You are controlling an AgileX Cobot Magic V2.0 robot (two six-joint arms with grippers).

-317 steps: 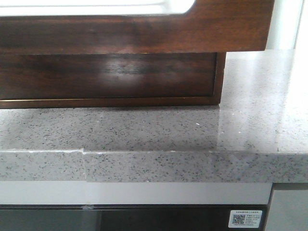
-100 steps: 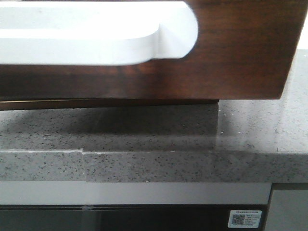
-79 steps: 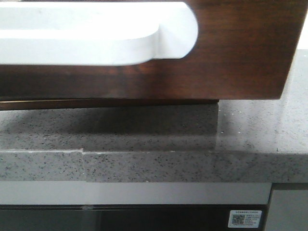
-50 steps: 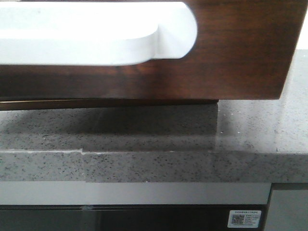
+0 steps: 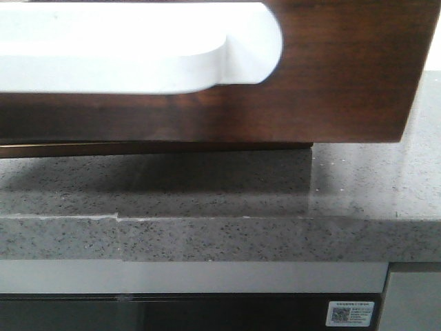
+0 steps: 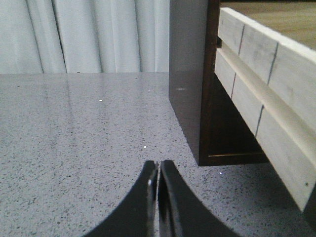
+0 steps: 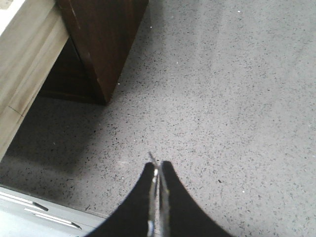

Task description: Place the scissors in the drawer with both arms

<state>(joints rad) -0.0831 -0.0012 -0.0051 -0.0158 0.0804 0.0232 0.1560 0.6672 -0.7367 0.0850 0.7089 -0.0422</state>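
On my front feed a grey speckled stone counter (image 5: 358, 179) runs across the frame, with a pale strip and a dark appliance front carrying a small QR label (image 5: 350, 314) beneath its edge. The drawer (image 5: 331, 83) fills the top of this view, its dark reddish-brown front with the wide white rounded patch hanging out over the counter and casting a shadow on it. I see neither arm here.

From the left wrist, white curtains (image 6: 98, 34) hang behind the counter (image 6: 74, 138). The dark wooden cabinet (image 6: 187, 74) stands on the stone, and the drawer's pale wooden side (image 6: 266, 98) juts out of it, above the counter. My left pincer (image 6: 158, 173) is clenched, fingertips pressed together with nothing visible between them, hovering over bare stone just beside the cabinet's corner.

From the right wrist, the counter (image 7: 222, 98) fills most of the frame, with the cabinet's corner (image 7: 106, 39) and the drawer's pale side (image 7: 24, 64) at one edge. My right pincer (image 7: 157, 170) is clenched on a thin metallic sliver that pokes out past the tips; I cannot tell what it is.
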